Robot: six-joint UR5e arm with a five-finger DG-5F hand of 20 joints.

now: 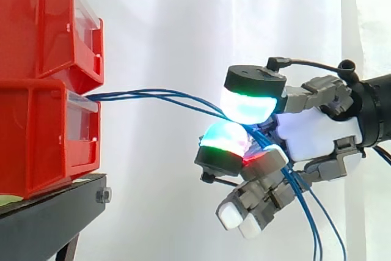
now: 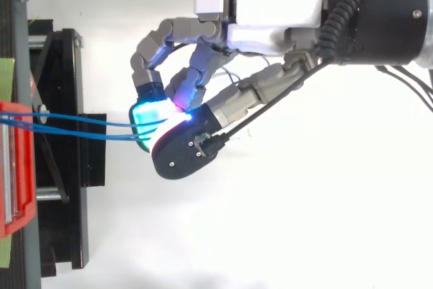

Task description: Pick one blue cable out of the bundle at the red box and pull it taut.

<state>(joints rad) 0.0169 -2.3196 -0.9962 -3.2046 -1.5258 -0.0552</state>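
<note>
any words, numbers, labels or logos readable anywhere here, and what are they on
None can be read in either view.
red bins: no print visible; their clear front panels are seen nearly edge-on, so I cannot tell whether they carry a label.
hand, pinching the blue cables: no lettering visible.
black stand: plain.

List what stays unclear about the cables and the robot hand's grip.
- Side view: glowing pads of the robot hand cover how many blue cables are pinched.
- Side view: the bottom edge cuts off the cables' hanging ends.
- Top view: the left edge cuts off the red box, hiding the cables' start.
</note>
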